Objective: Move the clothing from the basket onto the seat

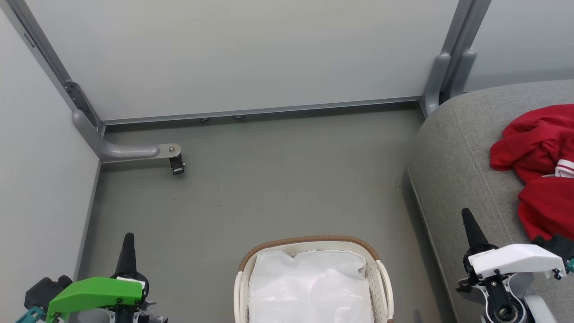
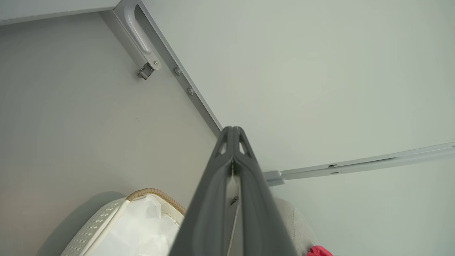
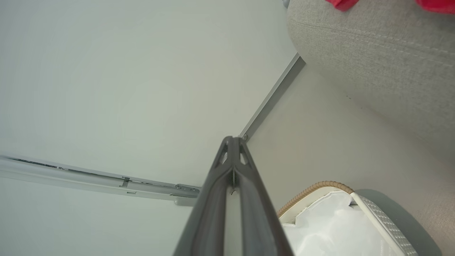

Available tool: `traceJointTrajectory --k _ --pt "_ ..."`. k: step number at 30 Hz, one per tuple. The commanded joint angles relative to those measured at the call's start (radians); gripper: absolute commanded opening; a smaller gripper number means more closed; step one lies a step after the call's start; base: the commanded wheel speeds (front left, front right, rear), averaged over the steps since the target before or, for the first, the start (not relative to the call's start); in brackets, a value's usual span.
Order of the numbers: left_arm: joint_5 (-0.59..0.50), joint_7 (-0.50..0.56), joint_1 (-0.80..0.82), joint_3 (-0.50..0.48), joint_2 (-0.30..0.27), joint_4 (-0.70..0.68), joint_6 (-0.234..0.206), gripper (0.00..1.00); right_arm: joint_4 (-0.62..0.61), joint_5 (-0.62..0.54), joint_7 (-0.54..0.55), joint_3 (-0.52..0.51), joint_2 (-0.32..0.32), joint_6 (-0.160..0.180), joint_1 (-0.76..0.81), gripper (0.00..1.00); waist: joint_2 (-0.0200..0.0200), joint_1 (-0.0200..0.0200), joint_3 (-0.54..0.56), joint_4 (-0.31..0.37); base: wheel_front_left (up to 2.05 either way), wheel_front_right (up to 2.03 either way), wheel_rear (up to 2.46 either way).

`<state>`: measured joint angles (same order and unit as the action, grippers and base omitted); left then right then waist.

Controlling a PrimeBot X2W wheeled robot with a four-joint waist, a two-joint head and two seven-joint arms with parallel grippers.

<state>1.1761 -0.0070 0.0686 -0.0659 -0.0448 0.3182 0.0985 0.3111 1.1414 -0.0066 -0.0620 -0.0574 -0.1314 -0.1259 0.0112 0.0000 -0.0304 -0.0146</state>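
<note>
Red clothing with a white striped cuff lies bunched on the grey seat at the right; a scrap of it shows in the left wrist view and the right wrist view. The cream basket with a brown woven rim stands on the floor at the bottom centre, holding a white translucent liner. My left gripper is shut at the lower left, left of the basket, holding nothing. My right gripper is shut and empty over the seat's front edge, beside the clothing.
Pale partition walls close off the back and left, with grey metal posts and a foot bracket with a small caster on the grey floor. The seat's side rises close to the basket.
</note>
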Motion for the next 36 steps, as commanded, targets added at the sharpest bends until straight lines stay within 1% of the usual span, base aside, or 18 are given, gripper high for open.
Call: traceJointTrajectory --k 1,19,36 --pt "0.024 0.008 0.025 -0.006 -0.006 -0.014 0.008 0.0 -0.014 0.029 0.009 -0.007 -0.004 0.001 0.006 0.0 -0.0062 0.0 0.001 0.0 0.0 0.0 0.0" --pt "0.18 0.052 0.036 -0.023 -0.007 -0.036 0.018 0.0 -0.033 0.196 0.052 -0.025 0.0 0.001 0.009 0.0 -0.0078 0.0 0.01 0.005 0.0 0.0 0.0" --pt "0.306 0.087 0.045 -0.038 -0.008 -0.052 0.026 0.0 -0.048 0.329 0.088 -0.041 0.003 0.001 0.013 0.0 -0.0093 0.0 0.019 0.009 0.0 0.0 0.0"
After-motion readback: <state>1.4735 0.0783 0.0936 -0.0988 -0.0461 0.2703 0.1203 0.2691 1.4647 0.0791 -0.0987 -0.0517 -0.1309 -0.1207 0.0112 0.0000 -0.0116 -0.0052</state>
